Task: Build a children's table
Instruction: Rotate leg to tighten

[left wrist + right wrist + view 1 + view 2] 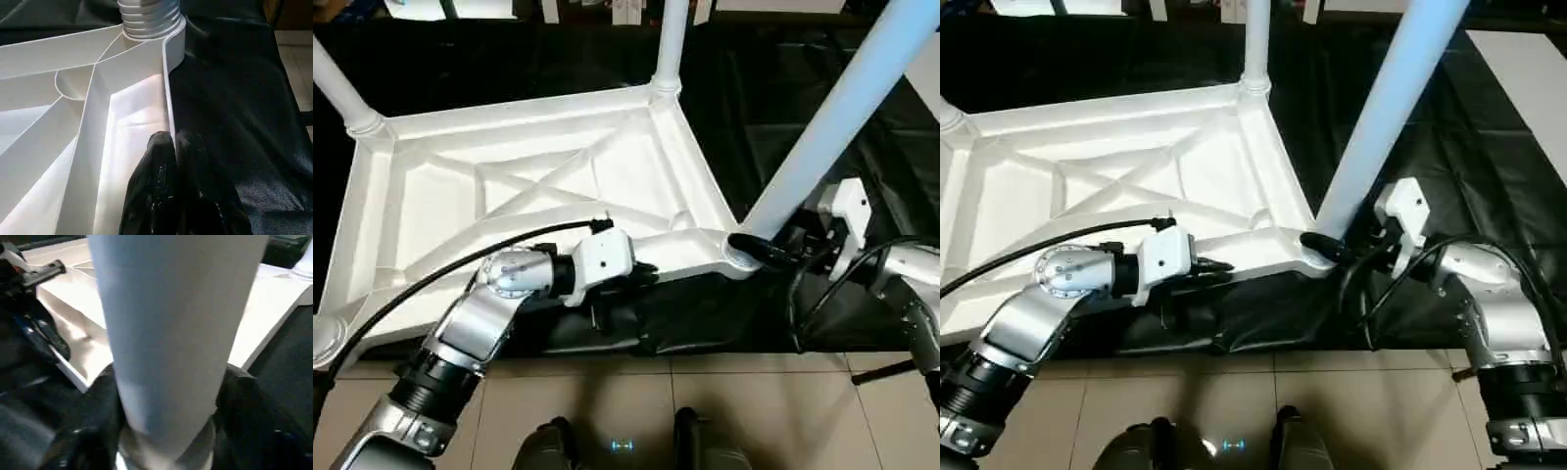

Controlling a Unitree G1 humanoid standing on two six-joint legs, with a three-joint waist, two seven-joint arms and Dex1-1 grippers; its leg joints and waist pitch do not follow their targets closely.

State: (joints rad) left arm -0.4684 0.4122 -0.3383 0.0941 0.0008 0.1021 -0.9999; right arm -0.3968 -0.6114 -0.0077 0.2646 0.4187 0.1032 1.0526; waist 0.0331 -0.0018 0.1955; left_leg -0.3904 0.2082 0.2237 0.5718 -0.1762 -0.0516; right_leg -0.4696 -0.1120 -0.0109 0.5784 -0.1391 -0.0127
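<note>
On the black-draped work table [783, 88], the white tabletop [509, 186] is laid upside down, its X-ribbed underside facing up. Three tube legs are seen standing in its corner sockets. At the near edge of the tabletop, the rim is pinched by the left gripper [175, 147], its black fingers pressed together on the thin wall. At the near right corner socket [739, 250], the leaning leg [842, 108] is flanked at its base by the right gripper [168, 426]; whether it is clamped cannot be told.
</note>
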